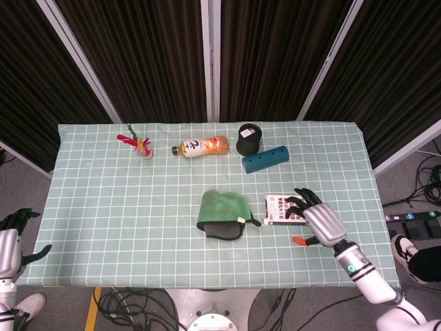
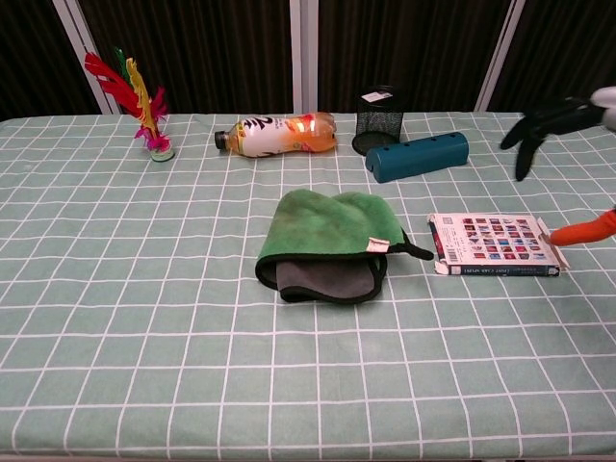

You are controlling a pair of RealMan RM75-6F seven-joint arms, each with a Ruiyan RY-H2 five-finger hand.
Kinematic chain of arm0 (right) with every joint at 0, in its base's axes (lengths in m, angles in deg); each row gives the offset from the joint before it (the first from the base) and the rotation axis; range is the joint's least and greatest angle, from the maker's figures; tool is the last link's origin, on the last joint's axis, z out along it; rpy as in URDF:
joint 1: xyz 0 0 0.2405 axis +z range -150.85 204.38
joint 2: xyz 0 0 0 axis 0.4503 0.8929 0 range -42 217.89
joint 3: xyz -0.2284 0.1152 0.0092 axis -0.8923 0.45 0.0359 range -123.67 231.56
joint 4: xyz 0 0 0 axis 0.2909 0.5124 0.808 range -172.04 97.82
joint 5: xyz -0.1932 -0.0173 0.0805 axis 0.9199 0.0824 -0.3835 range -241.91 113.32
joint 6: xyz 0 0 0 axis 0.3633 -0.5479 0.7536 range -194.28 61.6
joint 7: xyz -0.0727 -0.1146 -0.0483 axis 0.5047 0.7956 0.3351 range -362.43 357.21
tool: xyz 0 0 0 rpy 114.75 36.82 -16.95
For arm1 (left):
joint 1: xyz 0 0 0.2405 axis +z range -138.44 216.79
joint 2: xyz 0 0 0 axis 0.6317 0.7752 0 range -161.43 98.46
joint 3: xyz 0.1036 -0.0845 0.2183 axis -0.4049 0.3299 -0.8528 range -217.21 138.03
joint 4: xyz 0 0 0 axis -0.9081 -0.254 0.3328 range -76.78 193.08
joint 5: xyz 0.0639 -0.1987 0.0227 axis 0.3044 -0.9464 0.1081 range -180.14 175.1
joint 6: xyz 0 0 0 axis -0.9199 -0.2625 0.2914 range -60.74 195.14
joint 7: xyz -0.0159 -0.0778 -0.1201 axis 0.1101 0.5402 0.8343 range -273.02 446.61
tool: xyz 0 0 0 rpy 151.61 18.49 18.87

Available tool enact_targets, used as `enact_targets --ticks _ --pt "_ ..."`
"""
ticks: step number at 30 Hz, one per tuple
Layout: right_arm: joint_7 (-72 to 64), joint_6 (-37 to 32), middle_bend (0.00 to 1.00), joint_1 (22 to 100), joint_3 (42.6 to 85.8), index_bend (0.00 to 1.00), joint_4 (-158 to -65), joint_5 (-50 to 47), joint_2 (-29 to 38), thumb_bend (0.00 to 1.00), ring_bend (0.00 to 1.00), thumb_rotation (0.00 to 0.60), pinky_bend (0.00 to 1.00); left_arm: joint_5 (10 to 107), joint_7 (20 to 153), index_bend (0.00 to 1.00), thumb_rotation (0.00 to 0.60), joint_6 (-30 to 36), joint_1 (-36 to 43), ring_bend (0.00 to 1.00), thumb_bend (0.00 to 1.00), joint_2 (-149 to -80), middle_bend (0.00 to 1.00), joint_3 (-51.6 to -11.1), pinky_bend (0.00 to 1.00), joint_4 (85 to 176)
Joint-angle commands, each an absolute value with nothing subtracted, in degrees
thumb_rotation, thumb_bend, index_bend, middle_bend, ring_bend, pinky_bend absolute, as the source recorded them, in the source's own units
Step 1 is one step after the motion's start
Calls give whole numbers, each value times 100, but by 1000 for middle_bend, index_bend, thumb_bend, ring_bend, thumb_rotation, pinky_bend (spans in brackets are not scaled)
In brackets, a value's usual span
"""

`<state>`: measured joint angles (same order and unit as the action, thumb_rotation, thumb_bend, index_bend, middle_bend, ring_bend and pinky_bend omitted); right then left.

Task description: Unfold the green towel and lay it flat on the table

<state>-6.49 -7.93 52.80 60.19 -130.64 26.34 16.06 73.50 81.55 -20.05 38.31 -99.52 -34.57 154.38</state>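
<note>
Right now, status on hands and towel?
Right hand open over the book, holding nothing. Left hand open, off table's left edge. Green towel folded, untouched. Nothing blocking it.

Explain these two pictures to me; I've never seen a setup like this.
It is a two-armed robot with human-like hands at a table. One picture looks down from its head, the other looks forward from its chest. The right hand hovers open above a book, holding nothing. The left hand waits open off the table's edge. On the checked tablecloth lie a folded green towel, a drink bottle, a feather shuttlecock, a mesh cup and a blue case.
</note>
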Motion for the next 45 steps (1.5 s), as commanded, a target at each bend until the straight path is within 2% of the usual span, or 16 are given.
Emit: enact_targets --ticks 1,11,19,29,36,45 --pt "-297 -1283 184 5817 6211 434 -12534 2417 892 0 9 596 49 7336 8168 358 600 -1994 3839 245 92 -9940 321 -3457 281 15436" --pt "186 -1705 179 6491 6294 440 -11279 2085 -445 43 3 599 33 7289 8214 358 600 -1923 3828 245 92 -9930 321 -3436 282 15406" --pt "287 -1722 174 6736 6199 417 -10579 2073 -1029 49 0 595 0 7273 8287 358 600 -1871 3815 245 92 -9950 321 -3423 281 15342" --pt "204 -1567 171 6959 6141 413 -9624 2139 -1654 123 0 597 0 7233 8459 358 600 -1784 3797 245 92 -9998 321 -3399 281 15222" --pt "44 -1439 189 7081 6068 442 -9137 2258 -1900 270 0 598 0 7208 8518 358 600 -1761 3806 245 92 -10006 321 -3393 281 15177" --pt "-88 -1149 274 7252 6106 673 -8938 2408 -1955 610 54 600 0 7291 8533 358 600 -1735 3677 245 92 -10058 321 -3287 282 15162"
